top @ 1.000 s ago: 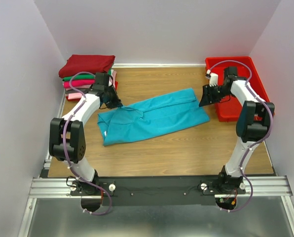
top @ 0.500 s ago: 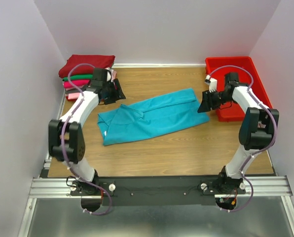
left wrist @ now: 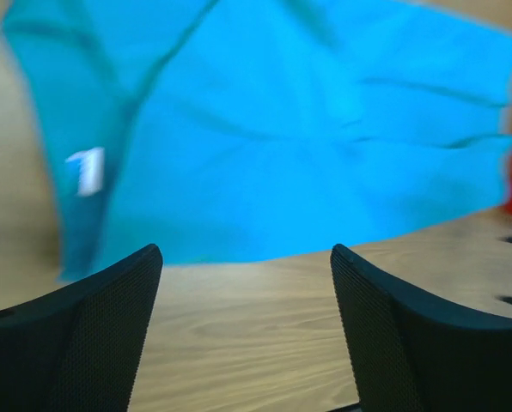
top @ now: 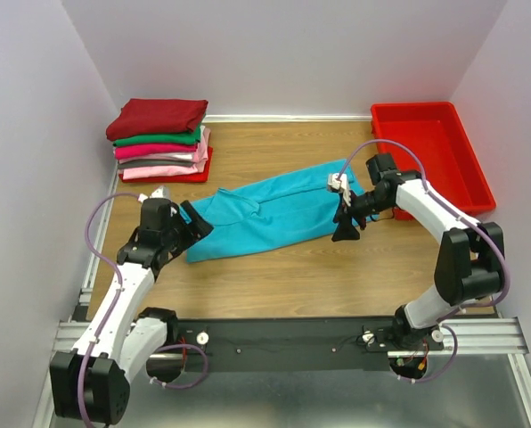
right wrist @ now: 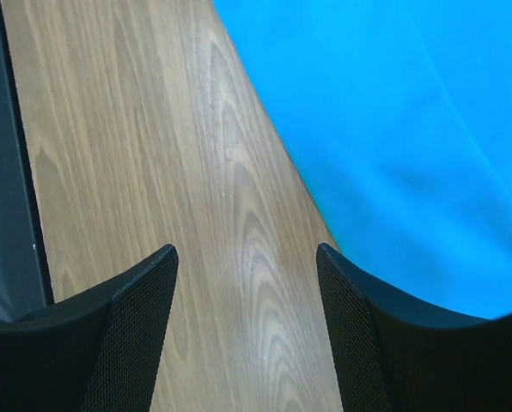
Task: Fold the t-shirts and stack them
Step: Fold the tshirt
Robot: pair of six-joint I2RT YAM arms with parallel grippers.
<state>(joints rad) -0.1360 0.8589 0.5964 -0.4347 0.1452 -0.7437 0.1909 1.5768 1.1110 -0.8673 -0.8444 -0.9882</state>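
Teal t-shirt [top: 274, 214] lies as a long strip. Left gripper [top: 192, 226] and right gripper [top: 345, 228] both gape wide and empty at its 2 ends. Pinch matching near-edge corners and lift them together.

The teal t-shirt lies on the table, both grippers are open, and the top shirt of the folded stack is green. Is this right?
Not quite. The top external view shows the top shirt of the folded stack is dark red; the green one lies under it. The rest holds.
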